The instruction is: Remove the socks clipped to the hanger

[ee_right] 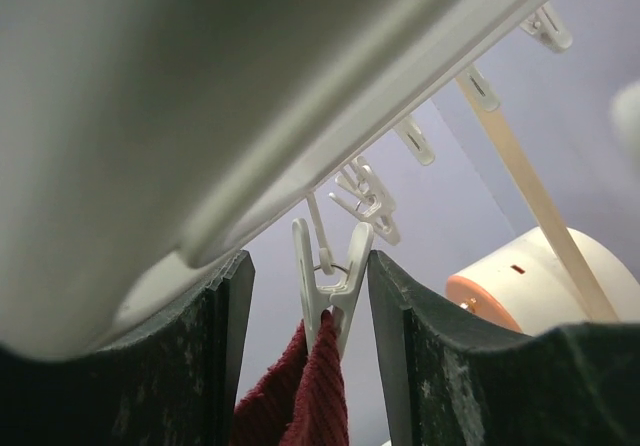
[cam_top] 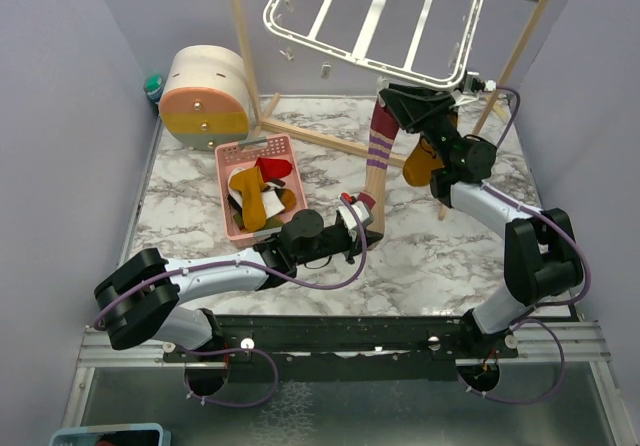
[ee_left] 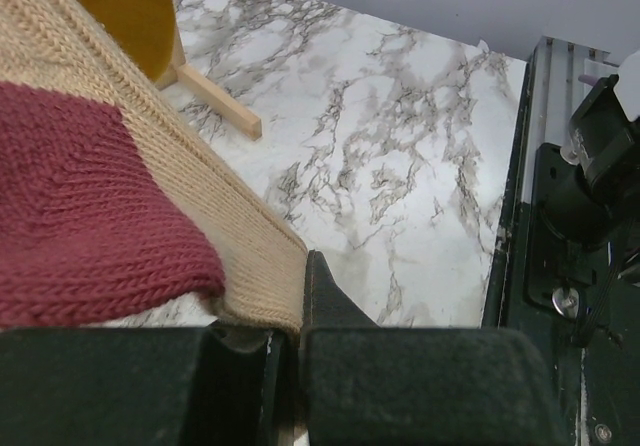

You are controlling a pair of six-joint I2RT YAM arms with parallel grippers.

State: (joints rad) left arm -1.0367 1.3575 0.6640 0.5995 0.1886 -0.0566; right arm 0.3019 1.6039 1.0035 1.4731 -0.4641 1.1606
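Note:
The white hanger (cam_top: 380, 16) hangs tilted at the back from a wooden rack. A sock with a dark red striped cuff and tan foot (cam_top: 378, 161) hangs from one of its clips. A mustard sock (cam_top: 423, 162) hangs beside it. My left gripper (cam_top: 356, 212) is shut on the tan sock's lower end (ee_left: 200, 216); its jaws pinch the fabric edge. My right gripper (cam_top: 402, 103) is open around the white clip (ee_right: 330, 266) that holds the red cuff (ee_right: 305, 396). The right finger (ee_right: 400, 316) touches the clip's lever; the left finger stands apart.
A pink basket (cam_top: 228, 156) at centre left holds several socks. A round cream and orange box (cam_top: 205, 96) stands behind it. The wooden rack's legs (cam_top: 310, 136) and foot bar (ee_left: 215, 96) rest on the marble table. More empty clips (ee_right: 370, 201) dangle from the frame.

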